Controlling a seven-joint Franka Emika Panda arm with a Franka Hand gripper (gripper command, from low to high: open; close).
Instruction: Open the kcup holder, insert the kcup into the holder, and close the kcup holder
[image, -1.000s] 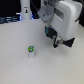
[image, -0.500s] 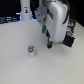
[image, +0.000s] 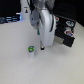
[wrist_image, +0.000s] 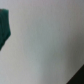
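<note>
Exterior view: kcup (image: 31, 50) mid-worktop (image: 20, 67), probably light and rigid (grip its sidewalls); claw (image: 43, 48) state indeterminable.

Arm (image: 44, 22): white, smooth rounded housings, with grey shading at the joint seams in the exterior view. Lower end narrows to a darker grey-black gripper (image: 44, 47); finger detail too blurred to assess. A dark cable runs down along the housing; no screws or markings can be made out.
</note>
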